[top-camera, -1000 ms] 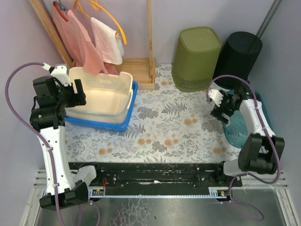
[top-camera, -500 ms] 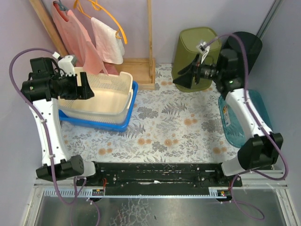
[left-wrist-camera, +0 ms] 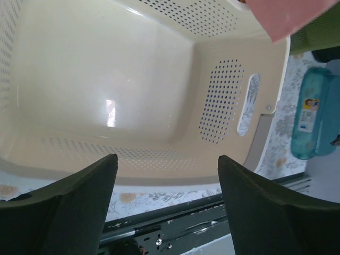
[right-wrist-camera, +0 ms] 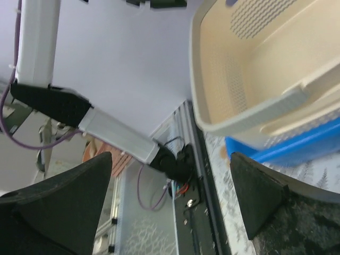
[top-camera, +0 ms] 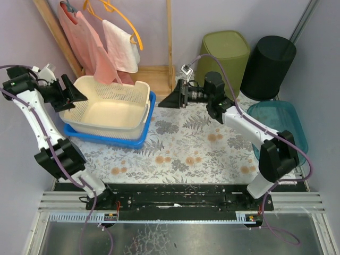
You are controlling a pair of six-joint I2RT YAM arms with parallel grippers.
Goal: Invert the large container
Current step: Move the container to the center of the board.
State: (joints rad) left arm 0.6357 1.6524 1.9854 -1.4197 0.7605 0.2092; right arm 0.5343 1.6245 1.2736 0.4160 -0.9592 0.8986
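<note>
The large cream basket (top-camera: 114,94), nested in a blue tray (top-camera: 127,141) at ten o'clock on the table, looks light, stiff and slick, so I'd take its rim; my left gripper (top-camera: 78,94) at its nine o'clock and right gripper (top-camera: 169,99) off its three both gape empty.

bright, even light; soft shadows. a white glare patch sits on the basket (left-wrist-camera: 106,69) floor. fingers (left-wrist-camera: 69,207) look dark and blurred in both wrist views.
</note>
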